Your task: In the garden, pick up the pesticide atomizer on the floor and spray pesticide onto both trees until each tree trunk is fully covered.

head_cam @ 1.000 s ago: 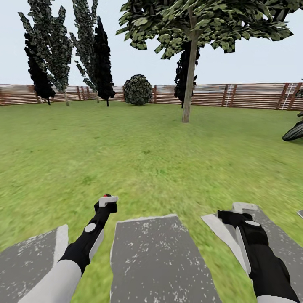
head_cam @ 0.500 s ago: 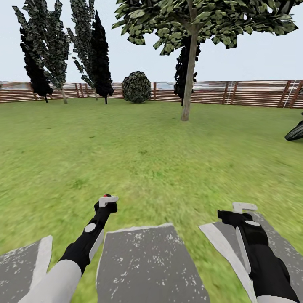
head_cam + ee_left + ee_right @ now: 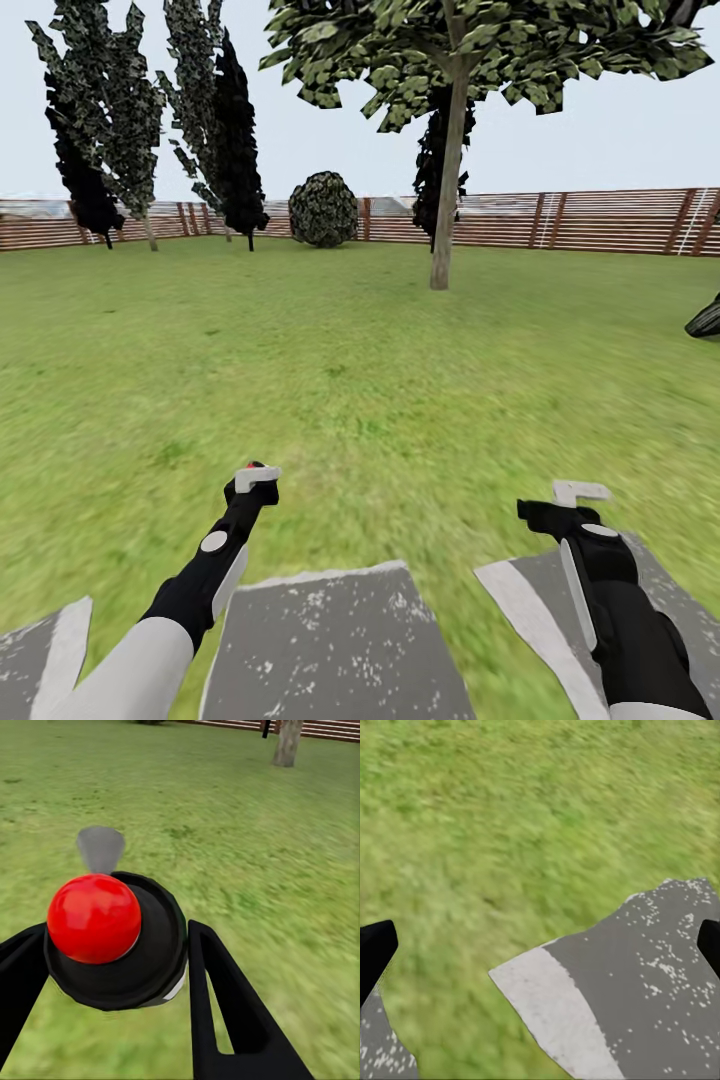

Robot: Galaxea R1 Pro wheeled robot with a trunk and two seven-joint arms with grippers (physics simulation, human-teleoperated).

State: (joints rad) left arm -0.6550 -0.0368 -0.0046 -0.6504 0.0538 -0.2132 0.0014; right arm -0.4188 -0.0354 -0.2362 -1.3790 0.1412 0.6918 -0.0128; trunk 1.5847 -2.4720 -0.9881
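Gripping the pesticide atomizer (image 3: 112,937) between both fingers, the left gripper (image 3: 255,482) hovers over the floor (image 3: 350,380); its red-topped black body carries no legible label. The right gripper (image 3: 572,500) appears spread and empty. One tree trunk (image 3: 447,180) stands ahead, canopy cropped.

Brown slat fence (image 3: 600,220), grey paving slabs (image 3: 340,650), pale sky.

My view has rolled forward over the lawn (image 3: 360,370), so the grey paving slabs (image 3: 335,645) sit lower and the tree (image 3: 445,190) slightly nearer.
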